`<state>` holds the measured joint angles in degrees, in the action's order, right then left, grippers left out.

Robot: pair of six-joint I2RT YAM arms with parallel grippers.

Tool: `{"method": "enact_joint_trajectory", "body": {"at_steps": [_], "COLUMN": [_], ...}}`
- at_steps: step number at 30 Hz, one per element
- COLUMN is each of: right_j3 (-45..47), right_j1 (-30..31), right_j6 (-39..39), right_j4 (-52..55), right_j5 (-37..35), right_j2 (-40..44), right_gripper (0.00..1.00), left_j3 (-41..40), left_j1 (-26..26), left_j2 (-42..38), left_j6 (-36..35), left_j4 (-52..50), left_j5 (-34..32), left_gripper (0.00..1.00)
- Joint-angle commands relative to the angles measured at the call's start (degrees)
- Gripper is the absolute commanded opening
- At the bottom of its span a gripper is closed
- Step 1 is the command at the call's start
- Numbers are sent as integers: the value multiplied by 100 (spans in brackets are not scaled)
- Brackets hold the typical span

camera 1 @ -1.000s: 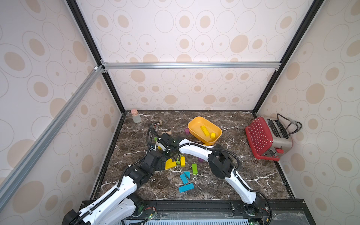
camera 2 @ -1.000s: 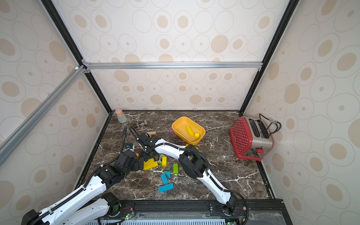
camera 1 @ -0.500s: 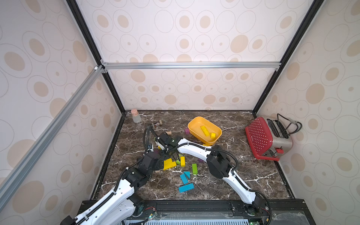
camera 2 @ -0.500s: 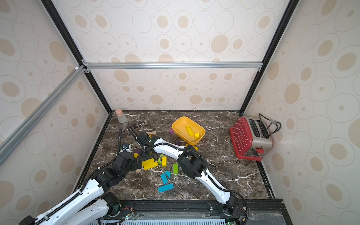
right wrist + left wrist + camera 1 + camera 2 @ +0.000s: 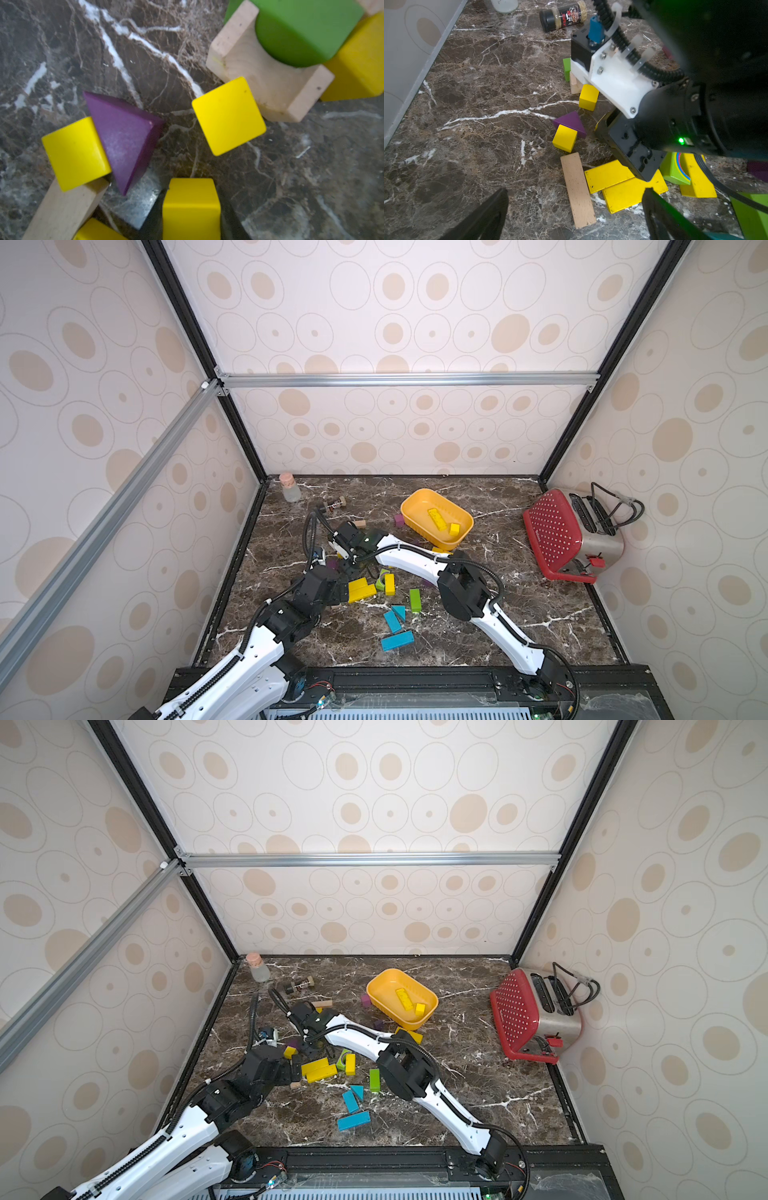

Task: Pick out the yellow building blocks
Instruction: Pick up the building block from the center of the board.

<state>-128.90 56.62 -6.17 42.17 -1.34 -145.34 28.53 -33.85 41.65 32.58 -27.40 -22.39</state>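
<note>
My right gripper (image 5: 192, 225) is shut on a yellow building block (image 5: 191, 199), low over the marble floor. It shows in both top views (image 5: 348, 568) (image 5: 309, 1049). Two loose yellow cubes (image 5: 228, 116) (image 5: 74, 153) lie just beyond it, one against a purple triangle (image 5: 124, 135). My left gripper (image 5: 576, 207) stands open and holds nothing, close before two flat yellow bars (image 5: 607, 175) (image 5: 629, 192). Another yellow bar (image 5: 389, 584) lies beside them. The orange-yellow tub (image 5: 409, 506) holds a yellow bar (image 5: 436, 517) and a cube (image 5: 454, 529).
A plain wood plank (image 5: 578, 190) lies between my left fingers. Blue blocks (image 5: 397, 641) and a green block (image 5: 414, 599) lie nearer the front. A red toaster (image 5: 569, 535) stands at the right, a corked bottle (image 5: 289, 487) and a spice jar (image 5: 334, 504) at the back left.
My right gripper's jaws have closed onto the yellow block. The left arm has shifted only slightly and stays open.
</note>
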Motion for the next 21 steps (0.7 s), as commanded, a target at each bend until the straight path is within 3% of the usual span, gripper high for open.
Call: {"method": "enact_joint_trajectory", "body": {"at_steps": [1,8,21], "right_j3": [-135,82,1198], "right_j1": [66,25,-533], "right_j6": [140,49,-302], "right_j4": [206,-105,-671], "right_j5": [-75,-55,329], "right_j2": [46,426,1399], "right_gripper": [25,15,14], "left_j3": [-181,-400,-130], "left_j1": [8,10,7], "left_j2": [-264,-488,301], "left_j6": [383,458,315], "left_j4": [-263,-46,449], "left_j5": [-82,-37,174], "left_gripper": [99,99,99]}}
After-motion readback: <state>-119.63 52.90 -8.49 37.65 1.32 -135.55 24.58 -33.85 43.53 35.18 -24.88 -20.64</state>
